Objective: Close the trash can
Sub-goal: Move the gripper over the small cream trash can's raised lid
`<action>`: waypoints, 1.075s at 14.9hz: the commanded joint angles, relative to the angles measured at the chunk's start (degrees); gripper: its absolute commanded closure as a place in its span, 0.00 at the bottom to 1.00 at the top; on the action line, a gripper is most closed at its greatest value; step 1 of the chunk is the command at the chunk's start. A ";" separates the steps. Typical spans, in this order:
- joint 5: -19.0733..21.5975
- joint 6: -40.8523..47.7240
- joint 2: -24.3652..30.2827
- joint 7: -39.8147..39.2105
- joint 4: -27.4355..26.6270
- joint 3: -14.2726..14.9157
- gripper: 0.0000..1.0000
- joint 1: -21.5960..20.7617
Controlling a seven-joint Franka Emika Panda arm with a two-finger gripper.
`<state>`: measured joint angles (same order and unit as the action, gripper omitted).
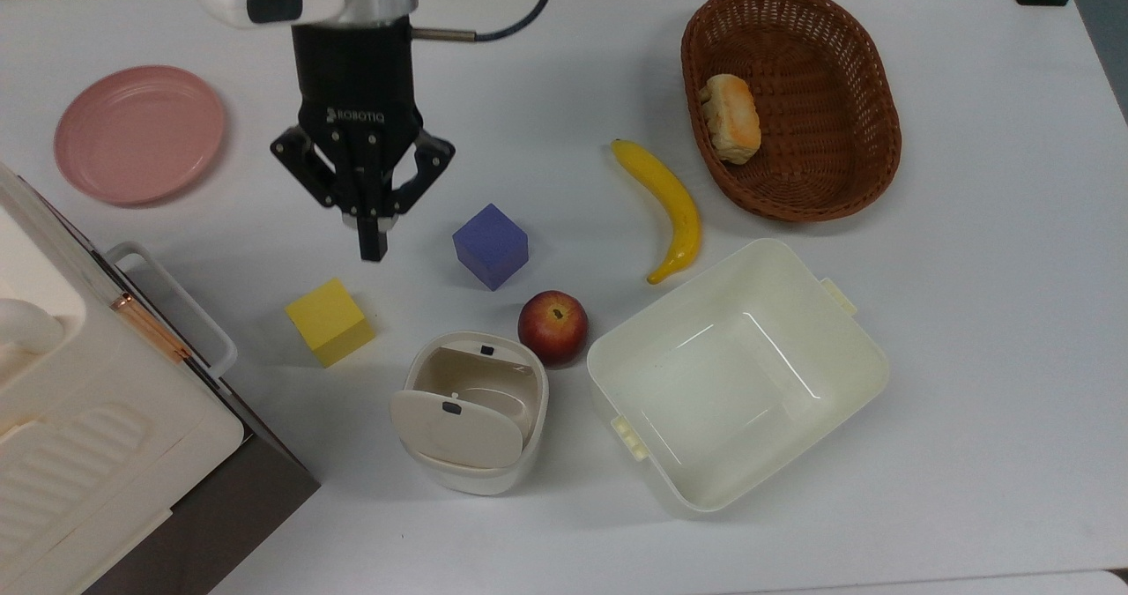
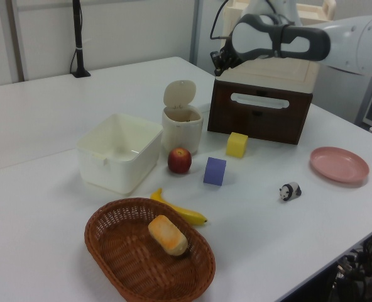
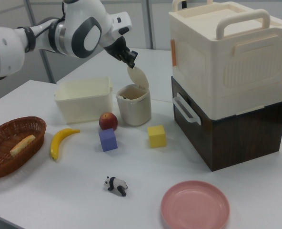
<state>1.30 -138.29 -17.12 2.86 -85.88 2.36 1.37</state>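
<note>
One apple (image 1: pixel 552 327) touches the open, empty trash can (image 1: pixel 471 412); the gripper (image 1: pixel 372 251), fingers together, holds nothing.

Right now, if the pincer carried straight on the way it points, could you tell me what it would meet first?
Probably the trash can's raised lid: in the right view the shut pincer hangs just above it, pointing down. Depth is uncertain.

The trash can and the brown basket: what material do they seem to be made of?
The trash can looks like smooth moulded plastic, cream-white with a beige lid standing open. Its rounded corners and even, slightly glossy surface suggest this. The basket looks like woven wicker or rattan, brown and matte, since the crossing strands show on its wall. It could also be an imitation of plastic.
</note>
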 commanded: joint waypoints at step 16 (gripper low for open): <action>-0.86 -21.05 -13.47 -1.19 11.44 -1.92 0.99 -0.50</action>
<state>1.29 -158.51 -28.35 2.16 -77.45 0.36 1.04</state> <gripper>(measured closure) 0.991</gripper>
